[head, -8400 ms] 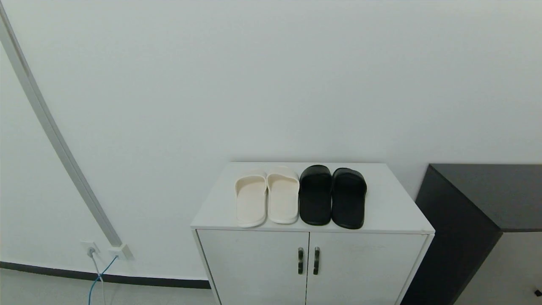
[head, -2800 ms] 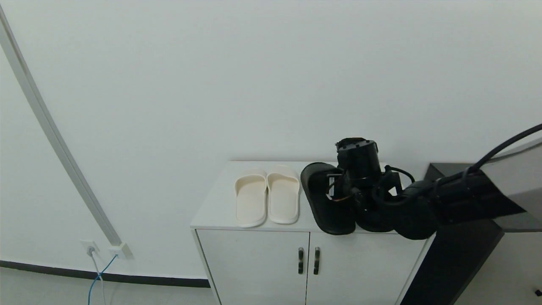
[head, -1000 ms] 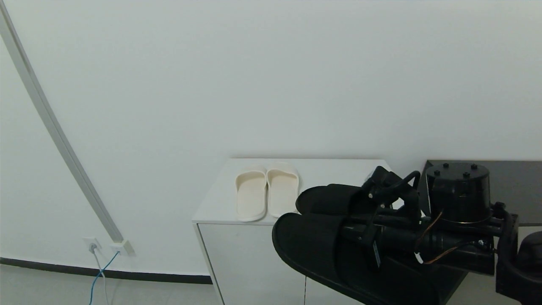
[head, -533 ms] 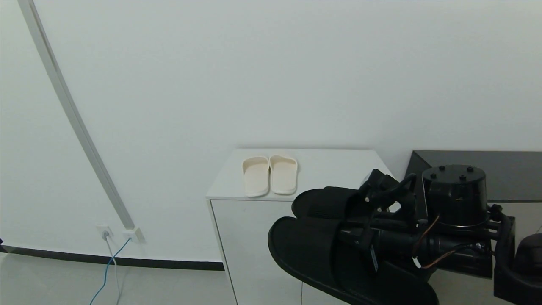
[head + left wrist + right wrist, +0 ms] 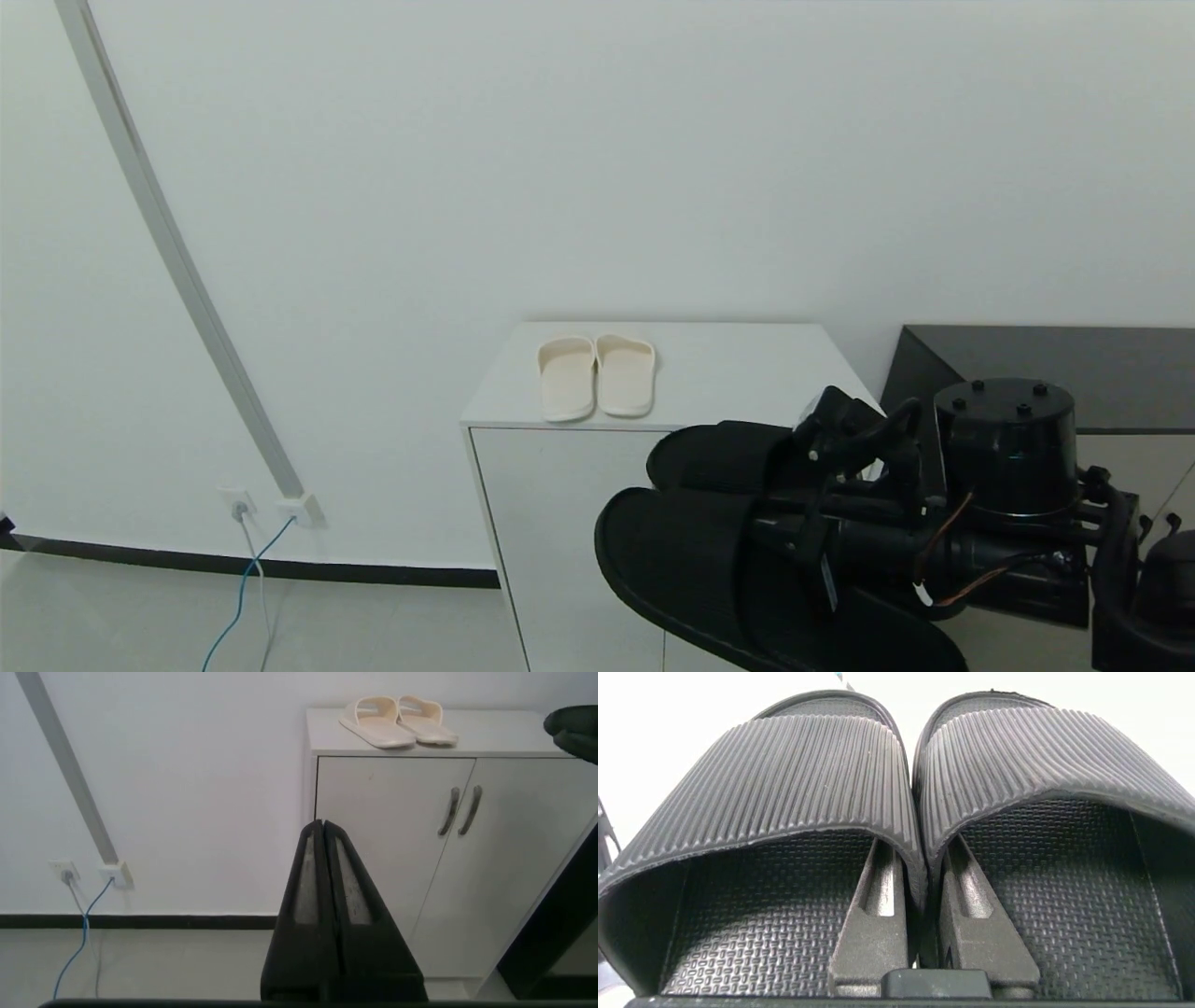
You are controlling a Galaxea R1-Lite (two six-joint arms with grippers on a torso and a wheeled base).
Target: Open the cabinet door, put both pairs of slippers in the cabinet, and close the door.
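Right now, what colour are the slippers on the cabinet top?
Cream slippers, best in the head view.

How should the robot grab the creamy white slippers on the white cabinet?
I'd pinch the two touching inner walls of the cream rubber slippers, one finger inside each, coming from the front over the open heels. They lie flat, side by side, straps towards the wall. The right pincer holds the black ribbed slippers that way.

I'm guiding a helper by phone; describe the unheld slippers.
Find the white cabinet against the wall. On its top, left of centre, lies the cream pair side by side. Unlike the black pair in the right gripper, it is pale and free.
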